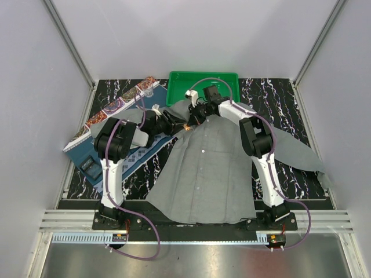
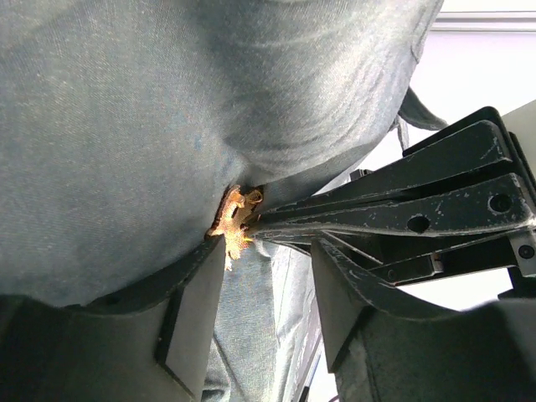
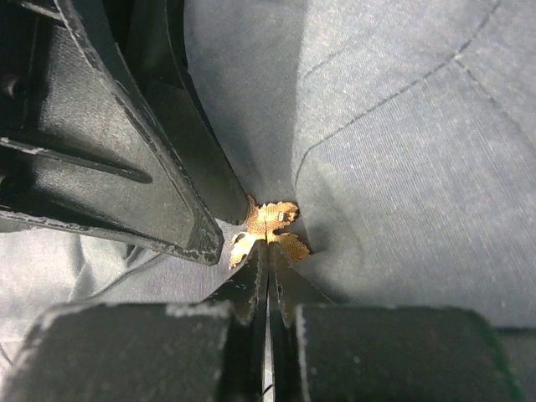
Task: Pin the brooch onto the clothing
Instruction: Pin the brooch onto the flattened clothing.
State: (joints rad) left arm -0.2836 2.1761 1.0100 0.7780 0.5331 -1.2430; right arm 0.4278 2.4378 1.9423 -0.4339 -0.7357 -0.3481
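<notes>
Brooch (image 3: pixel 270 228) at shirt (image 1: pixel 208 174); nr green tray (image 1: pixel 179 78)

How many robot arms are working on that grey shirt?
2. The left arm rises left of the shirt, the right arm at its right edge; both reach toward its collar end.
</notes>
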